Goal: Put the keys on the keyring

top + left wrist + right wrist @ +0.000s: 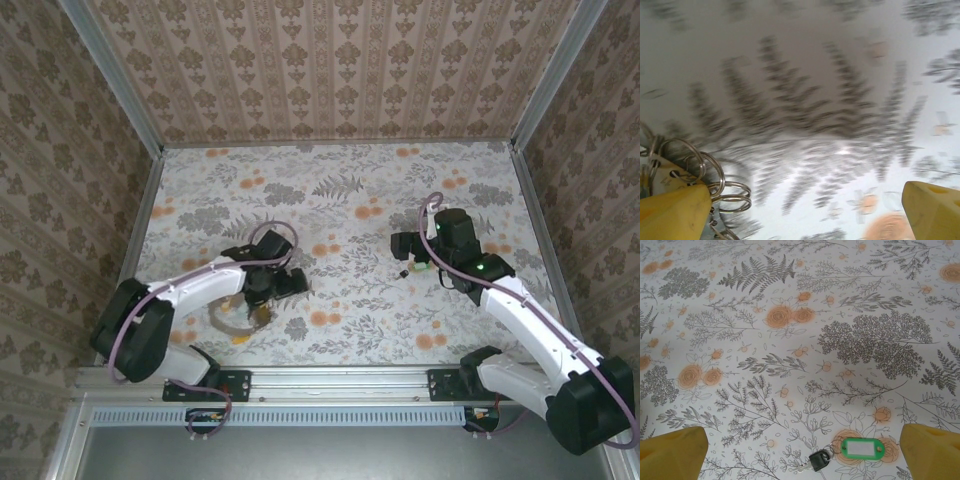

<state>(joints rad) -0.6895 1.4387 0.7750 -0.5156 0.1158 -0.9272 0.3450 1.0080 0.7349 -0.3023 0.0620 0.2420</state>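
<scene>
Right wrist view: right pincer (pixel 803 447) open over small black-headed metal key (pixel 817 460) with green plastic tag (pixel 861 448) on tabletop (pixel 790 290); left wrist view: left pincer (pixel 804 207) open beside silver wire keyring (pixel 715 182); likely pickup step, next needs precise pinch on key.

Top external view: bright, even, diffuse light from above. Soft short shadow on tablecloth (pixel 340 200) under left arm (pixel 190 290). Sharp throughout, with slight wide-angle bowing at frame edges.
Left wrist view: heavy blur across cloth pattern, with washed-out bright patch at centre. Metal split rings (pixel 715 185) at lower left fairly sharp, glinting.
Right wrist view: crisp focus, uniform light. Faint shadow beneath green-tagged key (pixel 860 449).
</scene>
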